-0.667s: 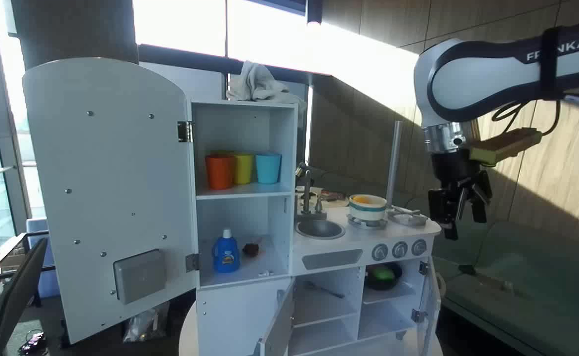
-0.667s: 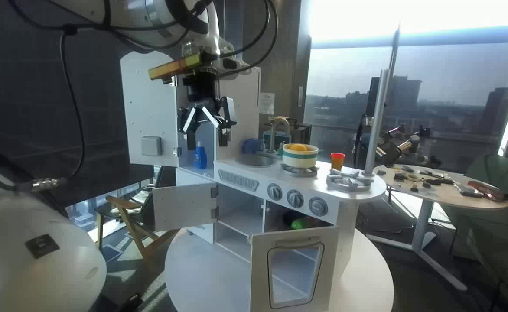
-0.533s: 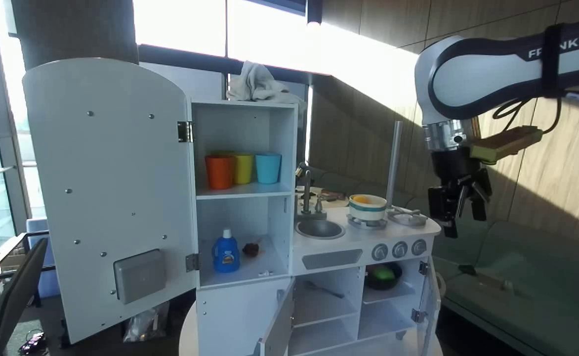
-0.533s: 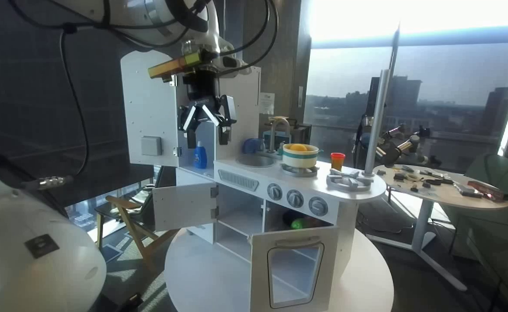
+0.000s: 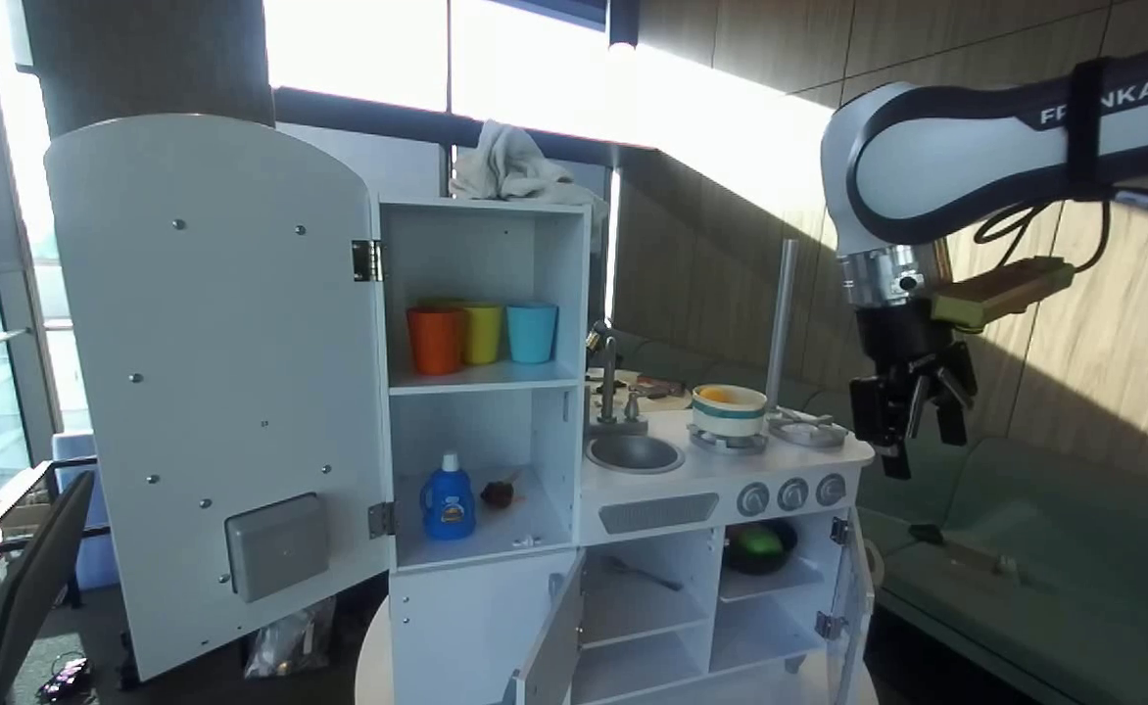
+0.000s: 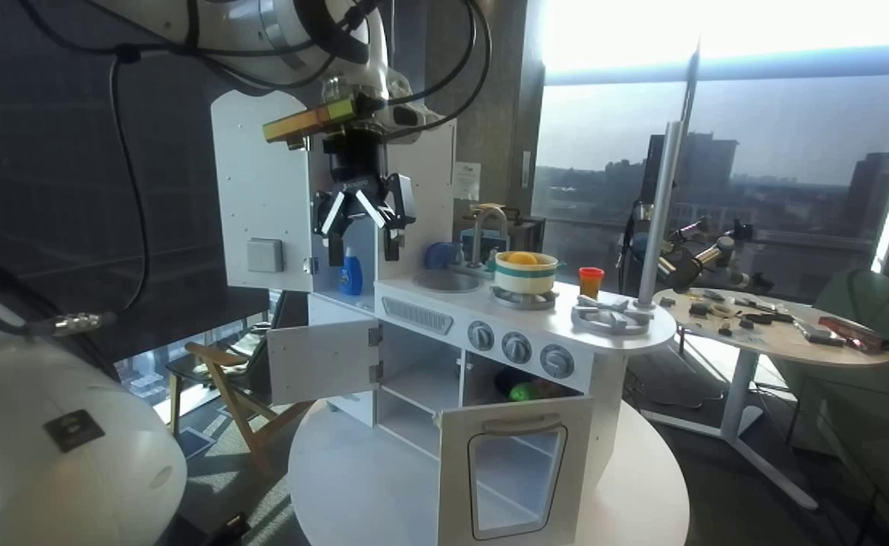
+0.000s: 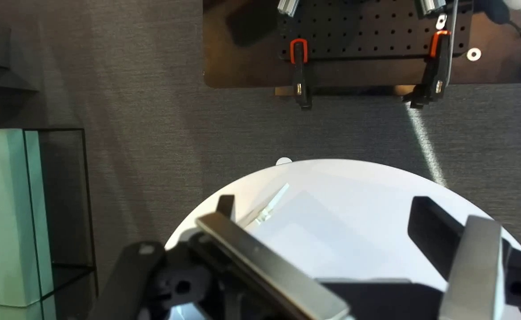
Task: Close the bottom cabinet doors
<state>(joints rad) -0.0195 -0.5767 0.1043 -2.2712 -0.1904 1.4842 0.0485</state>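
Here's the gripper [image 6: 364, 248], pointing downward in both exterior views, and its black fingers [image 7: 434, 235] are spread wide; in the wrist view, a white round tabletop [image 7: 358, 191] fills much of the gap between them. Look below the gripper, in an exterior view: there's the plain bottom cabinet door [image 6: 321, 362], swung open, well apart from the fingers. Lower, and right of the gripper in that view, comes the windowed bottom cabinet door [image 6: 456, 478], open as well, with a curved handle [image 6: 520, 426] near its top edge. Higher than both doors, right of the gripper, a white pot with a teal band [image 6: 524, 278] holds something orange [image 6: 522, 258], and near it stands a red-lidded tub [image 6: 590, 282]. The blue detergent bottle [image 6: 351, 277] appears just under the fingers in that view, inside the tall cabinet [image 6: 419, 205]. Over to an exterior view where it all lies left of the gripper: the tall rounded-top door [image 5: 221, 343], wide open, is farthest out, then an orange cup [image 5: 437, 341], a yellow cup [image 5: 484, 333] and a blue cup [image 5: 531, 333] on a shelf [image 5: 496, 379], and, lower but nearer the gripper, a black pan [image 5: 780, 556] with something green [image 5: 758, 539]. Beyond the fingers in the wrist view, two black-and-orange clamps [image 7: 300, 75] sit at the edge of a brown table [image 7: 238, 71].
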